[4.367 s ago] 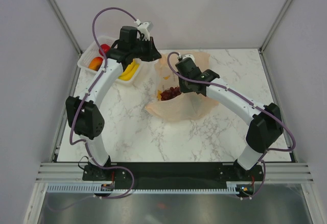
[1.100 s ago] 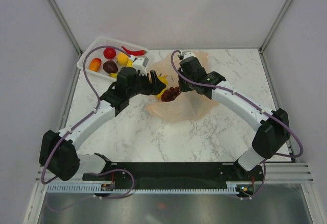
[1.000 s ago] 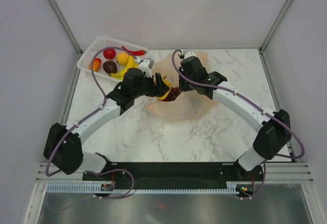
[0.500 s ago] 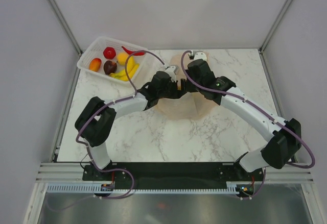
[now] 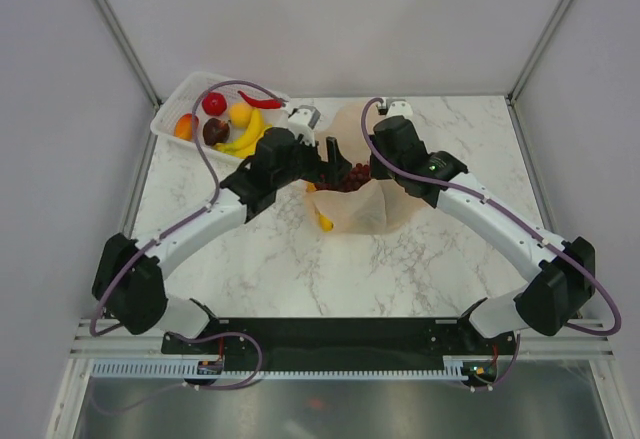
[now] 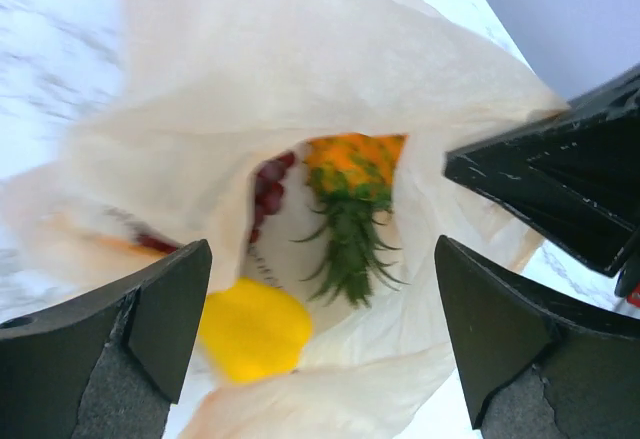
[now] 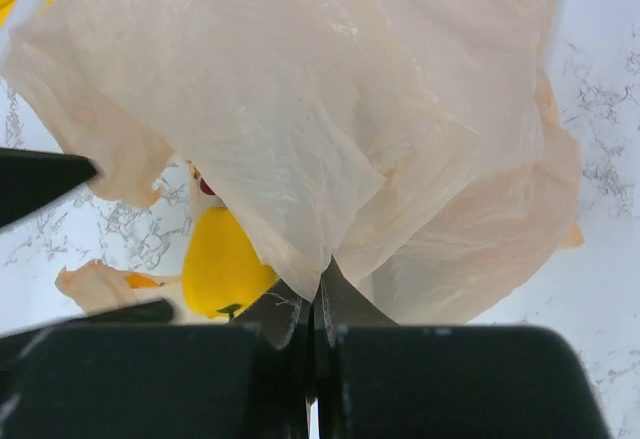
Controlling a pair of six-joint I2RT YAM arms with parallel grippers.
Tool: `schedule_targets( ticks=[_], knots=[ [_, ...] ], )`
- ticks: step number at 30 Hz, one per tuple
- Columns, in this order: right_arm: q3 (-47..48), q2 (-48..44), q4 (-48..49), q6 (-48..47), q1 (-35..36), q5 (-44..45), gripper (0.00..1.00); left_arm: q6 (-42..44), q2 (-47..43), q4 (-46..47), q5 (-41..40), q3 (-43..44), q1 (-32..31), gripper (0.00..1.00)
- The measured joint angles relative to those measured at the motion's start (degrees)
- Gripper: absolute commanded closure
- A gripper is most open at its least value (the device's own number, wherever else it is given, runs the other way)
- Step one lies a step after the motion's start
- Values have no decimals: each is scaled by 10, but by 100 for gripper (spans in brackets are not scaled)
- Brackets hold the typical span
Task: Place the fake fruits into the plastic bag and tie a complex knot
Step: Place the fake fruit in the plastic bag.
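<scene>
The left pincer [image 6: 325, 304] hangs empty with its jaws fully spread over the mouth of the plastic bag [image 6: 300, 69]. The right pincer [image 7: 312, 311] is clamped on a fold of bag film, holding the rim up. The bag sits mid-counter [image 5: 250, 259], toward the rear edge.

Hazard: the smooth yellow fruit [image 6: 252, 329] lies at the slack lip and may roll out. The thin, crinkled film may slip or tear. The pineapple [image 6: 350, 164] inside is glossy with spiky leaves.

- White tubular left arm [image 5: 190, 227] and right arm [image 5: 490, 221], each with bulky black joint housings.
- Thin purple cables [image 5: 232, 85] loop loosely alongside both.
- Left gripper [image 6: 322, 251]: broad matte-black wedge fingers with scuffed edges.
- Right gripper [image 7: 312, 294]: the same black fingers, with a small white camera module [image 5: 392, 107] behind it.
</scene>
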Motion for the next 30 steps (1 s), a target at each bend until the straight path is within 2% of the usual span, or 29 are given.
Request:
schedule_targets(
  ticks=[7, 12, 16, 19, 26, 30],
  knots=[
    [-7, -1, 1, 0, -5, 0, 100, 48, -98, -76, -5, -3, 119, 0],
    [-7, -1, 0, 0, -8, -2, 100, 47, -88, -107, -9, 8, 236, 0],
    [-7, -2, 1, 0, -8, -5, 100, 32, -2, -144, -30, 78, 316, 0],
    [-7, -4, 0, 0, -8, -10, 100, 26, 77, -167, -54, 151, 350, 0],
    [-7, -17, -1, -7, -8, -15, 100, 35, 299, -214, -117, 396, 389, 0],
    [-7, -17, -6, -10, -8, -19, 100, 45, 391, -245, -132, 479, 405, 0]
  ],
)
